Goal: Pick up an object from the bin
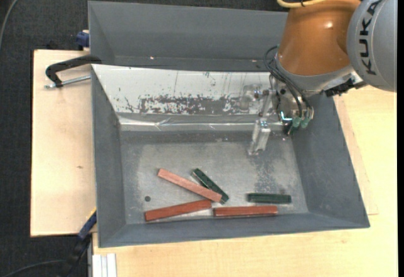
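- At the left of the bin point(104, 143), by its front wall, lies a brown-red stick point(178, 211), with a pale pink stick point(189, 185) and a short dark green stick point(210, 185) just behind it.
- Further right lie a red stick point(245, 211) and a dark green bar point(269, 197).
- The gripper point(260, 137) hangs above the floor behind that bar. I cannot tell whether it is open or closed.
- All 5 pieces lie on the floor, so I judge the pick not yet made.
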Controlling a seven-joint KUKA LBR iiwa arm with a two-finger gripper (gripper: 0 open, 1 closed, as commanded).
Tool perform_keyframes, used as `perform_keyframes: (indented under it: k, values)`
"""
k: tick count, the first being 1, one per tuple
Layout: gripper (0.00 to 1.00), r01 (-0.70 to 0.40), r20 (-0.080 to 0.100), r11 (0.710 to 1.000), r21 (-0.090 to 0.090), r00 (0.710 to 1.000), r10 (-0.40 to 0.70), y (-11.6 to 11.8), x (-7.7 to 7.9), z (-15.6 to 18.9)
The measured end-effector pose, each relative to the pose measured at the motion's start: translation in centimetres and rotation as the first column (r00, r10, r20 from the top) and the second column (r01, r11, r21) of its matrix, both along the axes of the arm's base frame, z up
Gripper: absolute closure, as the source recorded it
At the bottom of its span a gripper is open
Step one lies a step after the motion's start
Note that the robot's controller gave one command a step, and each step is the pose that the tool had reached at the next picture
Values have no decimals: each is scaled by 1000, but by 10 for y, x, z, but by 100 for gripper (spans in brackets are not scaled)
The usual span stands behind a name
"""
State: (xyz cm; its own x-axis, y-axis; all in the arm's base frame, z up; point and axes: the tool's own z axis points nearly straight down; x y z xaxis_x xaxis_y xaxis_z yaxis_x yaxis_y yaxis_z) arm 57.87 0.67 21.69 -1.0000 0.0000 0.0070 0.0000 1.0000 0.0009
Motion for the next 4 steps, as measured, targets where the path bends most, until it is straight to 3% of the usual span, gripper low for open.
perform_keyframes:
  k: [1,2,3,4]
  values:
    - [0,-187,1,982,2,982,187,59,-3,-104]
    - [0,-405,7,914,1,914,405,81,-51,-147]
    - [100,-403,10,915,-1,915,403,80,-49,-145]
    - [100,-325,14,946,-1,945,325,106,-15,-30]
